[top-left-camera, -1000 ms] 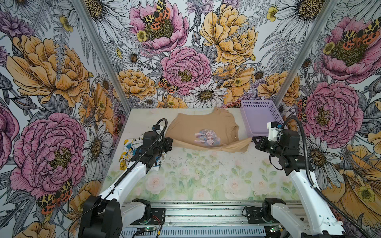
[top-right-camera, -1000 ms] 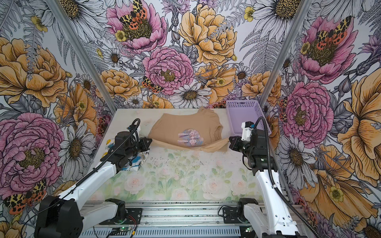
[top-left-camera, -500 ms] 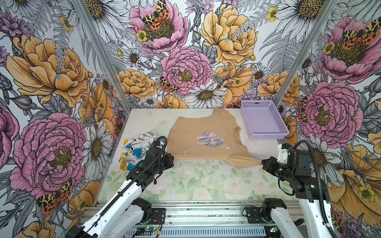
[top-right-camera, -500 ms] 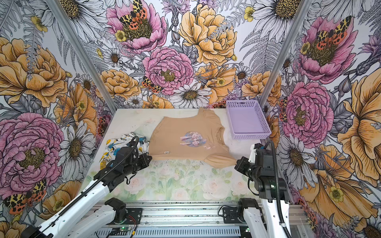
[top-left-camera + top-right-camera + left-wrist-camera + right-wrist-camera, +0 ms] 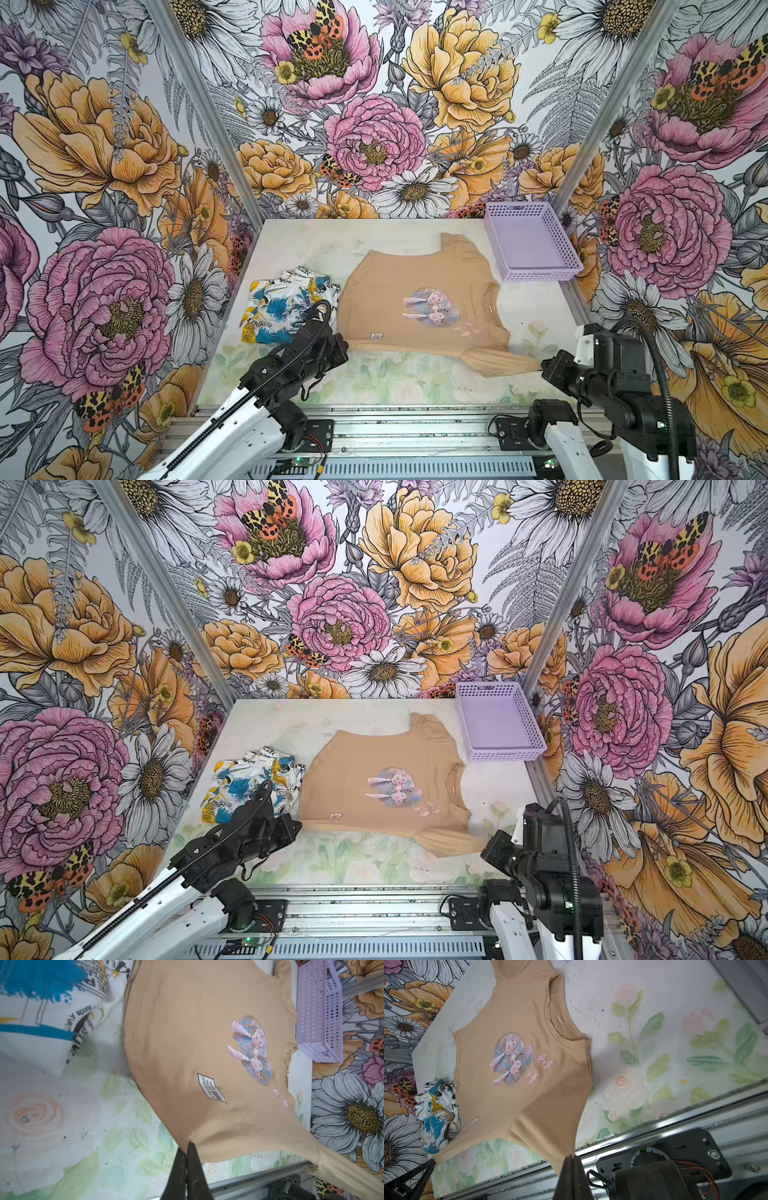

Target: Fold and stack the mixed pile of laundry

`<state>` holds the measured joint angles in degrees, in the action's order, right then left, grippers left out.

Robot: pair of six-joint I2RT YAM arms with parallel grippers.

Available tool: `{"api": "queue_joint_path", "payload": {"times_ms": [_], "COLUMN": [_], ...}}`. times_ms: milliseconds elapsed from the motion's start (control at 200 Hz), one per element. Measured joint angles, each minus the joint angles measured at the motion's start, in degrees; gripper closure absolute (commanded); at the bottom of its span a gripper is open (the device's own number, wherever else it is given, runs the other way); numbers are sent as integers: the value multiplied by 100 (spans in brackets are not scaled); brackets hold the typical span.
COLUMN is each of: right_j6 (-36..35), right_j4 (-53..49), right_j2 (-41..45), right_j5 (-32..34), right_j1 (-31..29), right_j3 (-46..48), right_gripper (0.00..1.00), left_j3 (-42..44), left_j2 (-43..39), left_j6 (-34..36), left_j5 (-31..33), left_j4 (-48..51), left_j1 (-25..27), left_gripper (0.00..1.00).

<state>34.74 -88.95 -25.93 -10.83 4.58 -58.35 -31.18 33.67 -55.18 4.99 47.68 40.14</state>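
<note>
You work in a robot lab booth: flower-printed walls (image 5: pixel 374 124) box in the table (image 5: pixel 395 388), and an aluminium rail (image 5: pixel 415 437) at six o'clock carries both arms (image 5: pixel 232 432).

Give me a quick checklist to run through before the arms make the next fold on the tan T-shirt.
1. The left hand is shut on the tan T-shirt at its near hem corner: ok.
2. The right hand is shut on the end of the near sleeve: ok.
3. The tan T-shirt is spread out, print side up: ok.
4. The printed garment is clear of the shirt's hem: cannot tell, their edges meet.
5. The lavender basket is clear of the far sleeve: cannot tell, they are very close.
6. The printed garment is folded: not ok, it lies crumpled.
</note>
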Motion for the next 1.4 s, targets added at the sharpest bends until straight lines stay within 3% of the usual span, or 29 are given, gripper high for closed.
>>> {"api": "queue_joint_path", "payload": {"times_ms": [135, 295, 495, 771, 1046, 1401], "right_j6": [2, 68, 85, -26, -256, -616], "right_j4": [81, 629, 1687, 3099, 4004, 4529], "right_j2": [-4, -299, -1119, -2481, -3668, -4599], "right_j5": [-15, -114, -142, -37, 173, 507], "right_j1": [0, 0, -2, -173, -391, -426], "right_j3": [74, 540, 1174, 1237, 986, 487], "right_gripper": [100, 100, 100, 100, 100, 100], "left_j3": [-2, -114, -146, -280, -778, -1093], "left_j2": [68, 748, 1749, 2590, 3534, 4350], "left_j6": [-179, -101, 323, 1001, 1495, 1878], "left_j5": [186, 321, 219, -210, -444, -514], "left_j4": [142, 101, -468, -1158, -1558, -1823], "left_j1": [68, -42, -693, -1572, -1641, -1716], "left_gripper": [100, 100, 100, 100, 100, 100]}}
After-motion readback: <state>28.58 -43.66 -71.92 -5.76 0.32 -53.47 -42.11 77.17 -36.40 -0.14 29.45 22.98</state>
